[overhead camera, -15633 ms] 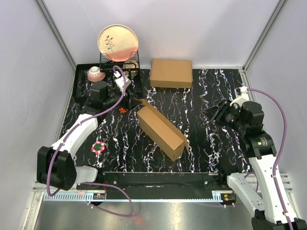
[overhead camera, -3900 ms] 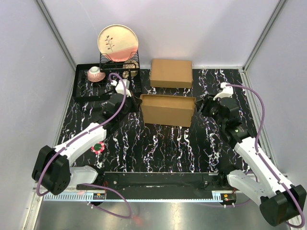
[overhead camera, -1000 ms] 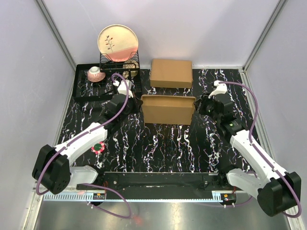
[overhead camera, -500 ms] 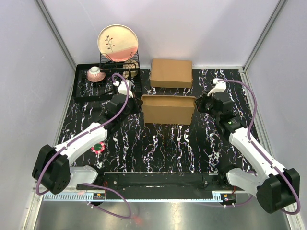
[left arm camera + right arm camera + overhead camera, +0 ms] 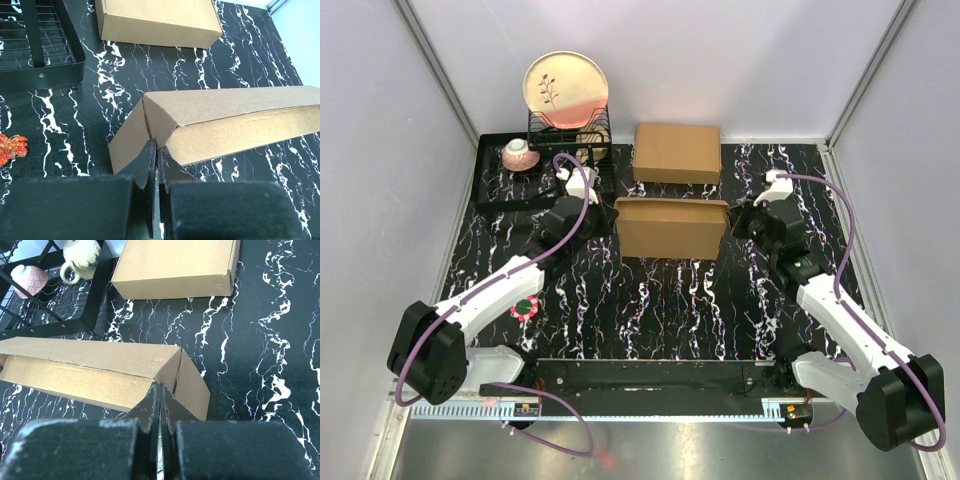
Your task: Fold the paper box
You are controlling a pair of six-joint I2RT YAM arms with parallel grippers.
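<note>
Box (image 5: 670, 230) lies between left hand (image 5: 154, 154) and right hand (image 5: 159, 392).

The marbled counter (image 5: 650, 310) bore the paper box (image 5: 670, 232) centrally, another cardboard box (image 5: 677, 153) at 12 o'clock, and a dish rack (image 5: 45, 76) at 10 o'clock.

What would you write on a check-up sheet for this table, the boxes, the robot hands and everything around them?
Surface: black marbled tabletop, white veins.
Job's things: paper box mid-table, its front gaping.
Clutter: made-up cardboard box behind it, apart; dish rack holding plate, pink cup, mug; red-green disc.
Grippers: left gripper shut at the paper box's left end; right gripper shut at its right end.
Cables: purple cables loop over both arms.
Surroundings: pale walls.
</note>
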